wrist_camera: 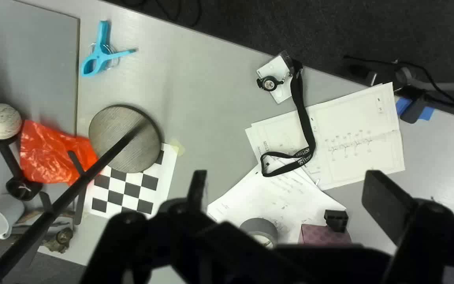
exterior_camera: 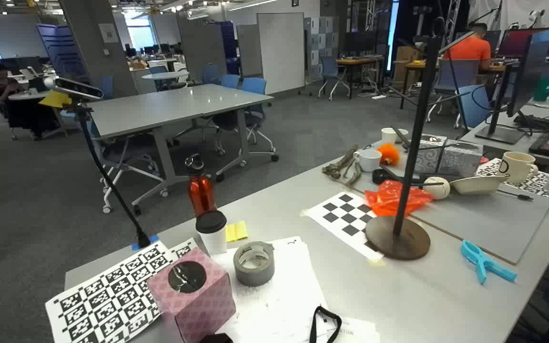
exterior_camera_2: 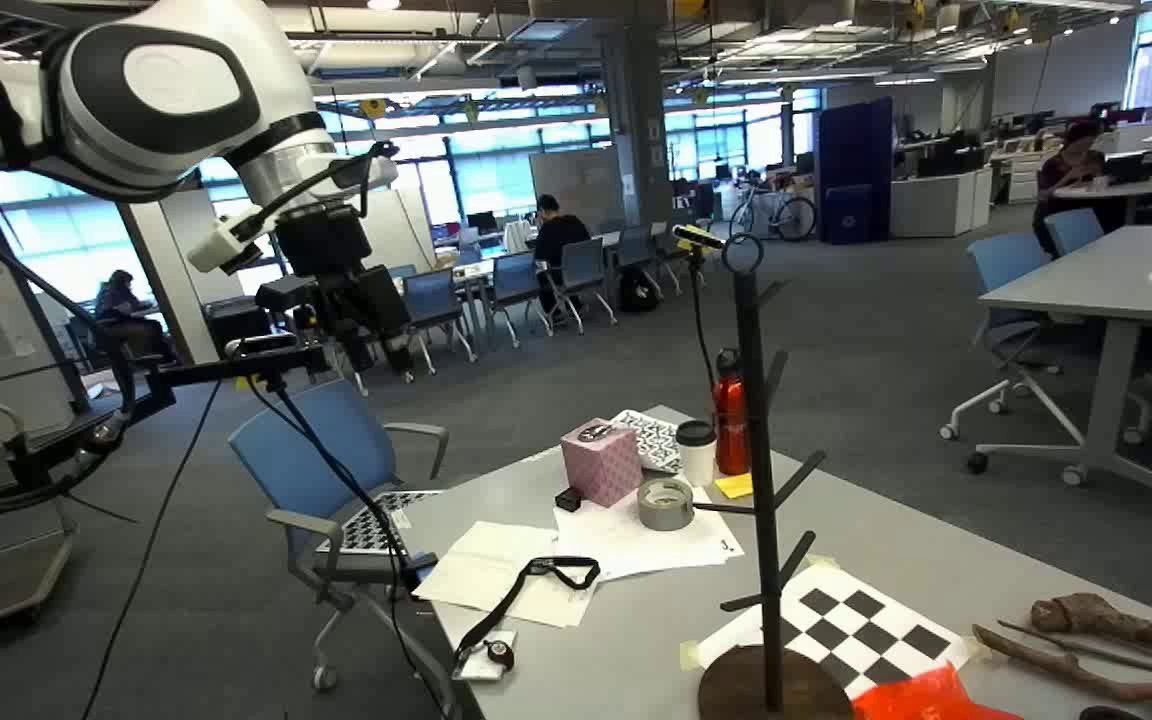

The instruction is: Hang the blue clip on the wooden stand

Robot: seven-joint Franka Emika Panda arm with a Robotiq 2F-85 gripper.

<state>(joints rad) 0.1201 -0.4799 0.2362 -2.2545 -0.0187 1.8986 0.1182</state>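
Note:
The blue clip [exterior_camera: 483, 261] lies on the table near its edge, beside the grey board. It also shows in the wrist view [wrist_camera: 100, 55] at the upper left and is out of view in the remaining exterior view. The wooden stand [exterior_camera: 417, 133] is upright near the clip, with thin pegs and a ring at its top. It also shows in an exterior view [exterior_camera_2: 760, 450] and in the wrist view [wrist_camera: 110, 122]. My gripper [wrist_camera: 286, 177] is open and empty, high above the table and apart from both. It also shows in an exterior view [exterior_camera_2: 381, 355].
A pink tissue box [exterior_camera: 198, 305], grey tape roll [exterior_camera: 254, 264], cup [exterior_camera: 212, 233] and red bottle [exterior_camera: 201, 193] stand on one side. A black lanyard [wrist_camera: 307, 126] lies on papers. An orange bag [exterior_camera: 393, 197], mugs and branches lie beyond the stand. A camera arm [exterior_camera_2: 226, 370] stands near my arm.

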